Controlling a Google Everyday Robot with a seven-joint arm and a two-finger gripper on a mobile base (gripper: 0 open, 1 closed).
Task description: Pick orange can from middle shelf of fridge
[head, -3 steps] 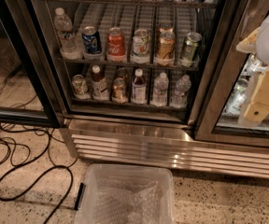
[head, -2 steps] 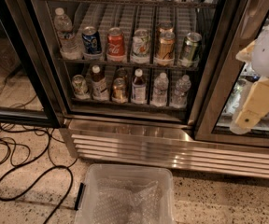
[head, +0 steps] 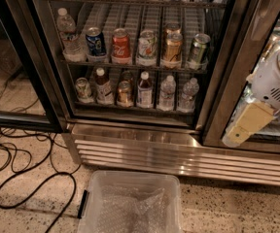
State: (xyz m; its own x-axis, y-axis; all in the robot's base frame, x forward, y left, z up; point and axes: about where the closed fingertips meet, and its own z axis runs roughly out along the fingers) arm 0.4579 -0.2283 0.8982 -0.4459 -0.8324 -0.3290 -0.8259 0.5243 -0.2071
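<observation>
The orange can (head: 173,49) stands upright on the middle shelf (head: 130,62) of the fridge (head: 213,81), fourth in a row of single cans. It has a copper-orange body and a silver top. A white-green can (head: 147,45) is on its left and a green can (head: 198,49) on its right. A second similar can stands right behind it. My gripper (head: 242,127), beige on a white arm, hangs at the right edge of the view in front of the fridge's right frame. It is well to the right of and below the orange can, and holds nothing that I can see.
A red cola can (head: 121,46), a blue can (head: 96,41) and a water bottle (head: 67,32) fill the shelf's left part. Small bottles line the rack below (head: 145,89). A louvred steel grille (head: 145,152), a clear plastic bin (head: 130,203) and black cables (head: 23,171) lie below.
My gripper has moved down and a little to the left along the fridge's right frame. The cans and the shelf have not moved.
</observation>
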